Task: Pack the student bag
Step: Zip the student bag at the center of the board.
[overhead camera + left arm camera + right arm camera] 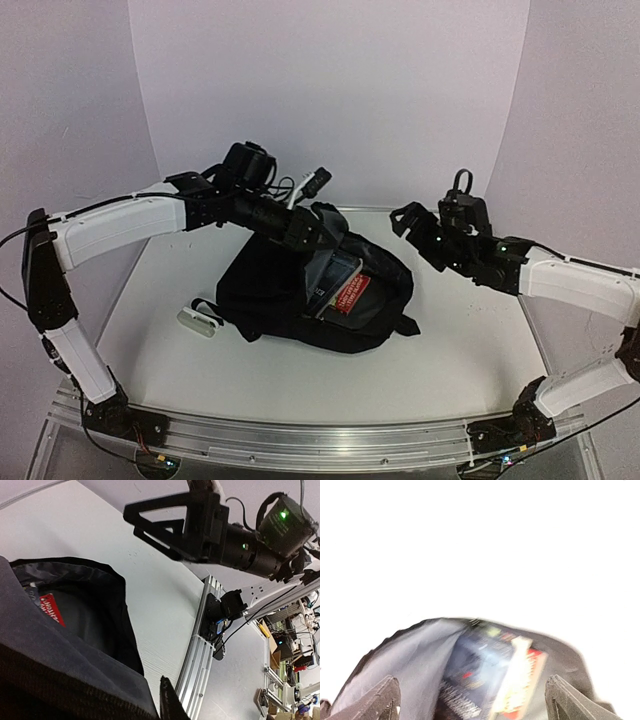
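The student bag [270,295], a big black backpack, lies in the middle of the table with its mouth open toward the right. Inside it, against the grey lining [415,665], sit a red-covered book [352,295] and a darker book [335,270]. My left gripper [322,232] is at the upper rim of the mouth, shut on the bag's fabric [60,655]; only one fingertip [172,702] shows in the left wrist view. My right gripper [412,228] hangs open just right of the mouth, empty. Its fingertips [385,700] frame the blurred books [520,680].
A small white object [197,320] lies on the table against the bag's left side, beside a strap. An aluminium rail [320,435] runs along the near table edge. Pale walls close in behind and on both sides.
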You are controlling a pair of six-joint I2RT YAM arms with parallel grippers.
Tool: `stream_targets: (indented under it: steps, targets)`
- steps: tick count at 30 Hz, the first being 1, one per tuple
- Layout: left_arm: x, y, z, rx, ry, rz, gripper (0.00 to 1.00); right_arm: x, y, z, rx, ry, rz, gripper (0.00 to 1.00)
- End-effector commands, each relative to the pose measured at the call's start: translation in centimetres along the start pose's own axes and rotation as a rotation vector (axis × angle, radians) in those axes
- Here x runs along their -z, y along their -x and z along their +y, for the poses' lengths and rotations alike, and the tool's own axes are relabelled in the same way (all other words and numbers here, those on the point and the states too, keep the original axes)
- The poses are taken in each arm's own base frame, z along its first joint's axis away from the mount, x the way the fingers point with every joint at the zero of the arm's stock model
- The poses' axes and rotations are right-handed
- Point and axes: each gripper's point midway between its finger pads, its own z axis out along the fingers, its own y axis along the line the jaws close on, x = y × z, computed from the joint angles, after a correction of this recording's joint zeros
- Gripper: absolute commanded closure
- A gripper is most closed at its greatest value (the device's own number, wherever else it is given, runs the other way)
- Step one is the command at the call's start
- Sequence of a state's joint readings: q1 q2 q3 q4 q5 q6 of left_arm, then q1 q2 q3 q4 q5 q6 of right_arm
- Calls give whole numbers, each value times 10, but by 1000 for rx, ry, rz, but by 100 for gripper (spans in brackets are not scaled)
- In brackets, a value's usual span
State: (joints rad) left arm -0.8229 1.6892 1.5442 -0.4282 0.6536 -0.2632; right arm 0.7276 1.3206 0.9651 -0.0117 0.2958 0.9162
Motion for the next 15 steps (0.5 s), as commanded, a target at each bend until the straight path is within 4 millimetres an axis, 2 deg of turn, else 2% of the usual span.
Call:
stream_targets:
  steps: [1,5,8,12,15]
  targets:
    - [-37,-8,-41,-111,-75,53,77,14,13,-50,75,-173,-52,2]
    - [-70,-35,-76,-102,-216,145,53,23,24,-52,76,-189,-79,2]
    - [-77,-42,-87,-83,-266,169,35,26,29,-50,90,-202,-86,2]
    - [-61,-35,-94,-116,-246,128,22,27,29,-50,110,-215,-66,2]
    - [-38,-21,-74,-139,-108,62,12,22,16,-48,118,-192,-4,2]
